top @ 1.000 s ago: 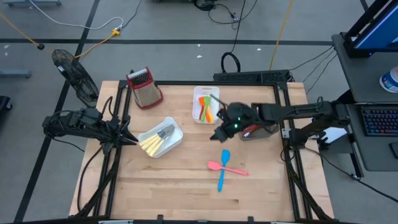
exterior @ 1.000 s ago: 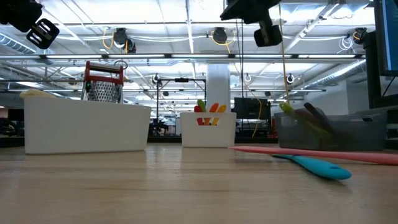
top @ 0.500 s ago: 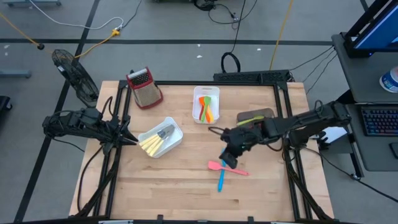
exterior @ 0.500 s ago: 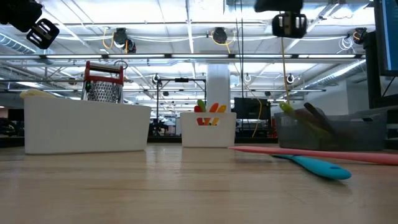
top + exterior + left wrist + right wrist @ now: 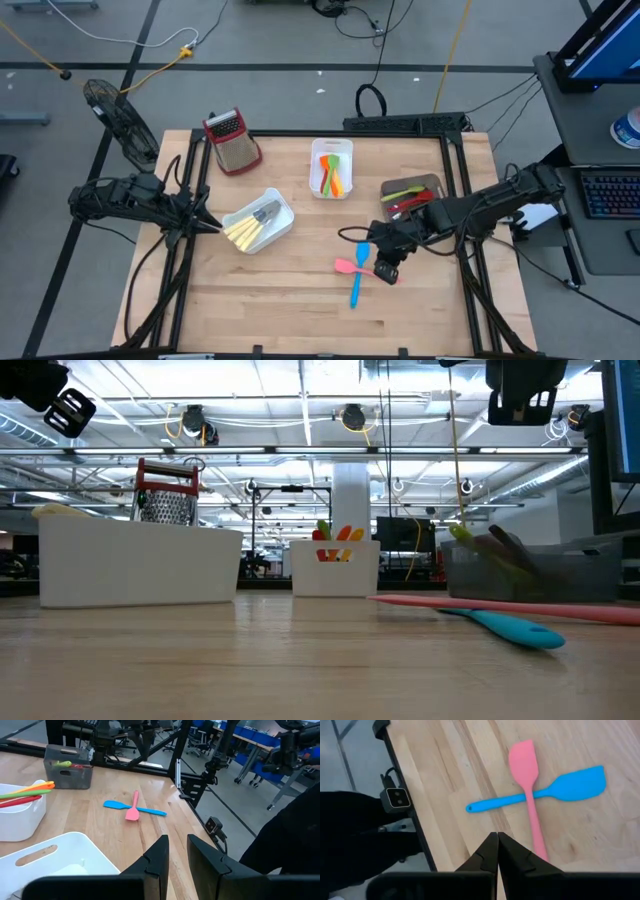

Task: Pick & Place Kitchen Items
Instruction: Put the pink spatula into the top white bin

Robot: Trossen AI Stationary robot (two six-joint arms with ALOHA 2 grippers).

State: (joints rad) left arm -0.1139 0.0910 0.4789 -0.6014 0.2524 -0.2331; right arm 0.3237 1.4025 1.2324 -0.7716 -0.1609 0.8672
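the right gripper (image 5: 386, 270) hangs above the table (image 5: 290, 290) over the handle end of the pink spatula (image 5: 362, 269), its two fingers (image 5: 490, 851) pressed together with nothing between them. taking that pink spatula as the landmark: the blue spatula (image 5: 357, 274) lies crossed with it, the pink one on top, touching where they cross, and both lie flat on the bare wood, as the right wrist view shows (image 5: 527, 795) (image 5: 555, 790). beyond the pink spatula, toward the back of the table, stands a small white bin (image 5: 331, 168) holding orange, red and green utensils (image 5: 333, 178). to the back right of it sits a grey bin (image 5: 410, 197) with a green utensil and red ones (image 5: 405, 200) inside. well off to the left of the pink spatula is a larger white bin (image 5: 258, 221), tilted on the table, holding yellow-handled cutlery (image 5: 243, 232). farther back on that side, at the table's corner, stands the metal box grater (image 5: 232, 141) with its red top. the left gripper (image 5: 208, 224) waits at the table's left edge, just beside that larger white bin; in its wrist view its fingers (image 5: 159, 852) stand a little apart, holding nothing. in the low view the pink spatula (image 5: 500, 607) lies over the blue one (image 5: 515, 628) in front of the grey bin (image 5: 540, 572).
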